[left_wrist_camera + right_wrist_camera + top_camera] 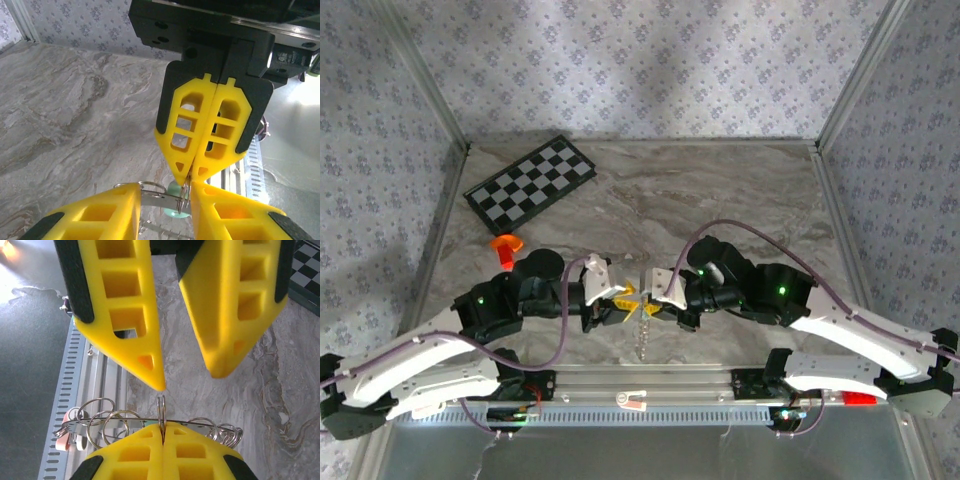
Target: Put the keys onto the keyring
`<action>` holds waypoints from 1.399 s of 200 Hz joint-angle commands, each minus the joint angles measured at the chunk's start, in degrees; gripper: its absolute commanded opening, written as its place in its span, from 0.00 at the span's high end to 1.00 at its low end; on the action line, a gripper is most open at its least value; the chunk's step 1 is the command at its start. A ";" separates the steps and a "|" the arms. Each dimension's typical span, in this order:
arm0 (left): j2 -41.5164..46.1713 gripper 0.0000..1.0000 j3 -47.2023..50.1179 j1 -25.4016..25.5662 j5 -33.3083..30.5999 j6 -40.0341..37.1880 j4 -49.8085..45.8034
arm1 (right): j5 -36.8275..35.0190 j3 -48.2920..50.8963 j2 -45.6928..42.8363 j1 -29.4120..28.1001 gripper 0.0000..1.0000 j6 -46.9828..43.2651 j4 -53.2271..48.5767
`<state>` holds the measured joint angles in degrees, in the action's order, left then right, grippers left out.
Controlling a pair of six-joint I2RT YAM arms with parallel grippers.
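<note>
With the right gripper (162,429) clamped on the keyring (120,418) high above the tabletop (280,390), use the left gripper (190,380), its jaws apart, to guide the mint-headed key (175,193) beside those tips squarely onto the ring wire, without twisting.

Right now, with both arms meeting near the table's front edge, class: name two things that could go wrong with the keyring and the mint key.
1. The right gripper pinches the keyring only at the very tips of its shut jaws, so the dangling ring could twist or slip out.
2. The left gripper has its jaws open, so the mint key may be unsupported; if it drops, it could land in the slotted rail nearby.
</note>
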<state>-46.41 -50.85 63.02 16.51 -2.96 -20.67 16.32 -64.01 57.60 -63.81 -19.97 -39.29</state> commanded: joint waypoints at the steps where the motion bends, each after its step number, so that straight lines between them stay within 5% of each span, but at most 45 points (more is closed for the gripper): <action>1: -0.17 0.68 0.66 -0.01 1.57 1.19 2.43 | -0.80 -2.35 -0.12 -0.40 1.00 -1.12 -0.20; 280: -0.13 0.81 3.23 -0.01 1.94 2.34 4.91 | 0.24 -0.77 -1.62 -1.58 1.00 -0.26 4.23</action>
<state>-46.92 -48.14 63.02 18.06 -1.15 -17.37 14.28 -64.12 57.43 -64.82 -20.40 -38.13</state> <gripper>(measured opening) 0.203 0.052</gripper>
